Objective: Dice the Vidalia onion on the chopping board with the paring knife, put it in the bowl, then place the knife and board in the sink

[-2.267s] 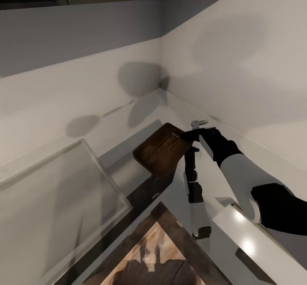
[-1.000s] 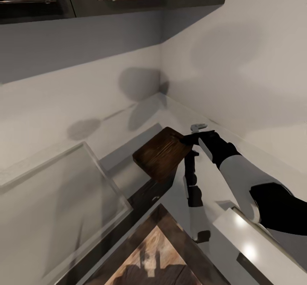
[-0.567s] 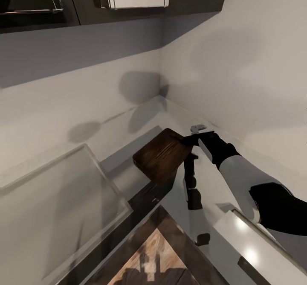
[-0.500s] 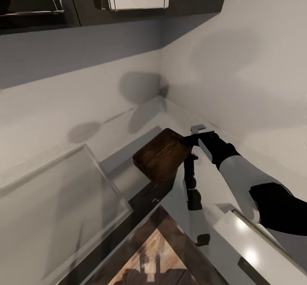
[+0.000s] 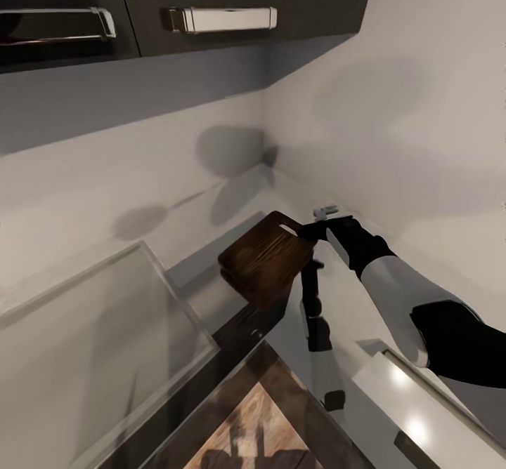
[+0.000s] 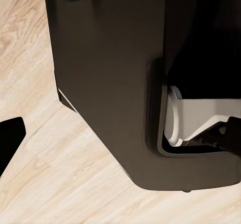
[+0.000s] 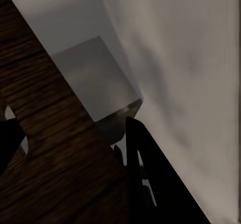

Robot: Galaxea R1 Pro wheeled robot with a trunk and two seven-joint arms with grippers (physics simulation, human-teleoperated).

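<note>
While my right gripper point(image 5: 303, 231) stays clamped on the chopping board point(image 5: 266, 258) at its slot end, the board hangs tilted off my jaws above the countertop point(image 5: 232, 206). Stiff, fairly heavy, likely to swing; grip deeper. Left gripper: can't tell.
</note>
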